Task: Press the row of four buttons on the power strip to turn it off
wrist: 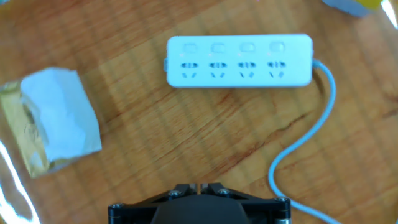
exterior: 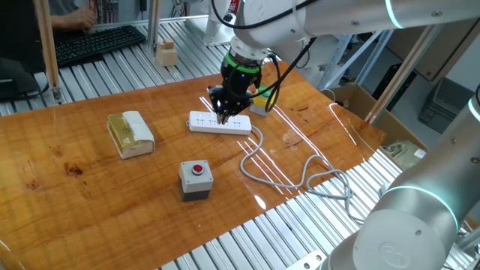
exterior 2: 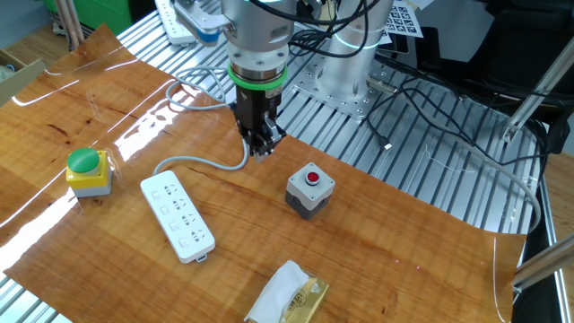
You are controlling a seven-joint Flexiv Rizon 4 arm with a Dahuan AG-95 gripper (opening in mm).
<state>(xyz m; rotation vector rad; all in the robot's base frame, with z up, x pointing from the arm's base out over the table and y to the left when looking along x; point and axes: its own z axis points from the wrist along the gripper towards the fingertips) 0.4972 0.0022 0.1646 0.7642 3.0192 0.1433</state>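
The white power strip [exterior: 219, 123] [exterior 2: 177, 218] [wrist: 239, 61] lies flat on the wooden table. Its grey-white cable [exterior: 300, 176] [wrist: 305, 143] trails off one end. The four buttons [wrist: 233, 47] form a straight row along the strip's far edge in the hand view. My gripper [exterior 2: 260, 149] [exterior: 223, 116] [wrist: 199, 185] hangs above the table near the free end of the strip, apart from it. Its fingers are drawn together with only a hairline slit between them and hold nothing.
A grey box with a big red button [exterior: 196, 180] [exterior 2: 309, 190] stands near the gripper. A tan-and-white block [exterior: 130, 133] [exterior 2: 289, 294] [wrist: 53, 121] lies past the strip's free end. A green knob on a yellow base [exterior 2: 87, 170] sits beside the strip.
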